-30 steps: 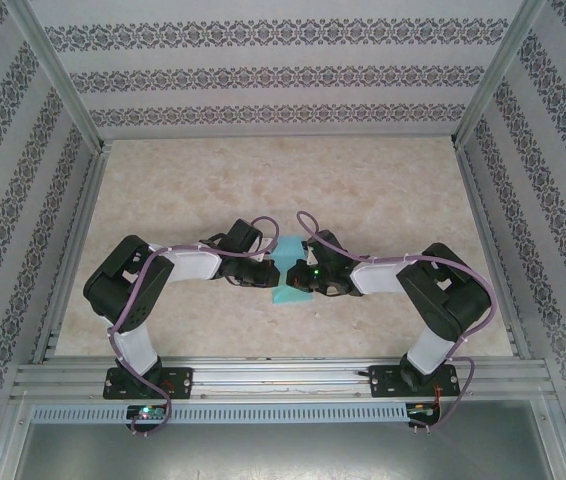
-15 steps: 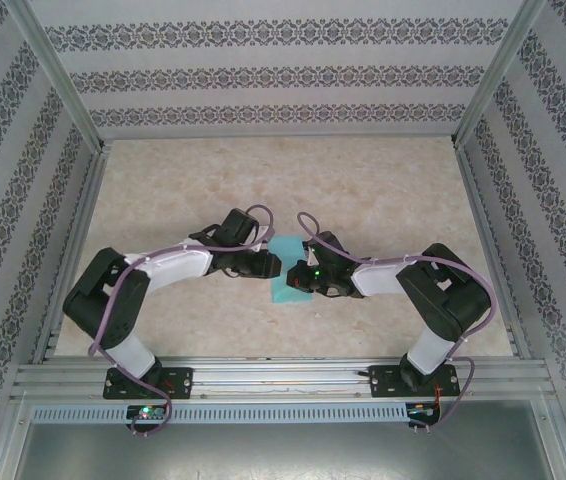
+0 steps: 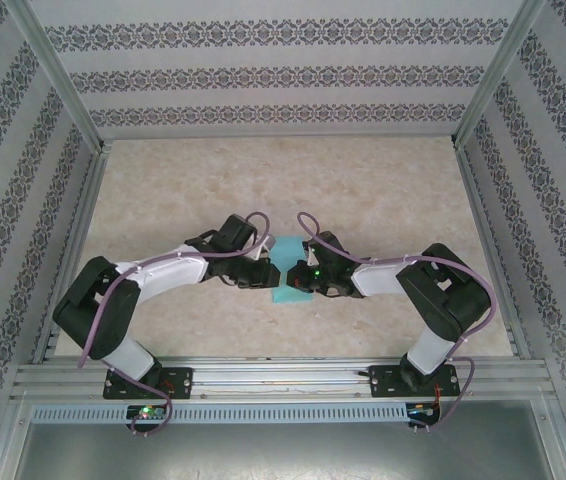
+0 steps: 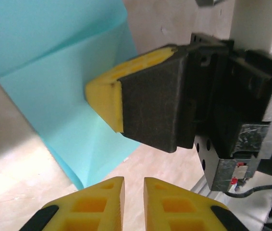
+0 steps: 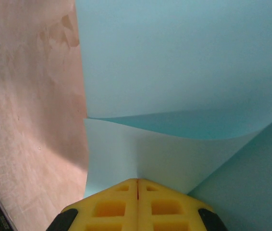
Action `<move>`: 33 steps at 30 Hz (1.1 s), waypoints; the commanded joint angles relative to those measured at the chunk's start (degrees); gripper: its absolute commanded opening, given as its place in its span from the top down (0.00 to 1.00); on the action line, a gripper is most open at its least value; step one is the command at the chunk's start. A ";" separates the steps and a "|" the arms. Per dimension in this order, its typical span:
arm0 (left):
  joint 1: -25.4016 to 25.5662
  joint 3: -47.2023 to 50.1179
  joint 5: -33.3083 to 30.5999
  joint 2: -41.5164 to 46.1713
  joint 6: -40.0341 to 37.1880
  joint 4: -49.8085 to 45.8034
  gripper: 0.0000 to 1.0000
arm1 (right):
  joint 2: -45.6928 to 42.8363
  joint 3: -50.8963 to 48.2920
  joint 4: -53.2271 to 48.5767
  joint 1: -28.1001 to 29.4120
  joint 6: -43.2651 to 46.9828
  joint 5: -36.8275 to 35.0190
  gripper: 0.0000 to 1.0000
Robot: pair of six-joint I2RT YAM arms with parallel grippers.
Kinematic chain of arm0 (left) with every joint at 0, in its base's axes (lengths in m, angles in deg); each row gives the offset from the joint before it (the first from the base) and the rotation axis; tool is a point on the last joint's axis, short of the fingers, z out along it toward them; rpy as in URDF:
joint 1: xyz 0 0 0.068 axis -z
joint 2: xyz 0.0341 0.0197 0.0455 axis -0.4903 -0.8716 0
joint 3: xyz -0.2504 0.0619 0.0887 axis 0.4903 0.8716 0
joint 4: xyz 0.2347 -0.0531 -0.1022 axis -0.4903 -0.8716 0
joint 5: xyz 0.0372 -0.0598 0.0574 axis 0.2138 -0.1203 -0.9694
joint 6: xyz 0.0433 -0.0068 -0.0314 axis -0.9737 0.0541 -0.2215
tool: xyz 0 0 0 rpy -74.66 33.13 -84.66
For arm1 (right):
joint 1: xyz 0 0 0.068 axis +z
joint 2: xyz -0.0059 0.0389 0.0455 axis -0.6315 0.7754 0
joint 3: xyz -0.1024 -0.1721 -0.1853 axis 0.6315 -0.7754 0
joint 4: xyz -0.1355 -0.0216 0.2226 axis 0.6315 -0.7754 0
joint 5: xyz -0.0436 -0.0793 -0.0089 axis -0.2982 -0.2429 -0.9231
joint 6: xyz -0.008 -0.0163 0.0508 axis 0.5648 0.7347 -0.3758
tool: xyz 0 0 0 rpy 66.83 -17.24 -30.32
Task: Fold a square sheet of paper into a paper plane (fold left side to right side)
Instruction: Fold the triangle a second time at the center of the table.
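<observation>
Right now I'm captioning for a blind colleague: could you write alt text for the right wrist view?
The right claw, shut, seems to pinch a curled-over flap of the square sheet of paper, seen close up. Beige table shows at left.

The left arm (image 3: 158,270) and the right arm (image 3: 403,275) are each made of chunky black joint housings linked by smooth white segments, with a mauve cable (image 3: 267,228) looping loosely along the length. The fingers (image 4: 97,199) are yellow blocks moulded with a grid of hollows and backed in black. A small green light (image 3: 316,271) glows on the right wrist.
</observation>
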 commanded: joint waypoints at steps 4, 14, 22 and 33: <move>1.10 0.80 3.11 -4.27 2.61 3.40 0.84 | 2.57 -1.77 -4.85 0.80 1.27 -0.33 1.00; 1.32 1.50 3.22 -7.82 2.34 4.74 0.85 | 2.70 -2.12 -5.25 0.81 1.20 -0.50 1.00; 1.35 2.29 0.88 -9.67 1.90 4.65 0.86 | 2.74 -1.95 -5.76 0.83 1.46 -0.51 1.00; 1.30 2.75 -0.63 -10.55 1.82 4.32 0.86 | 2.92 -1.77 -6.17 0.82 1.81 -0.42 1.00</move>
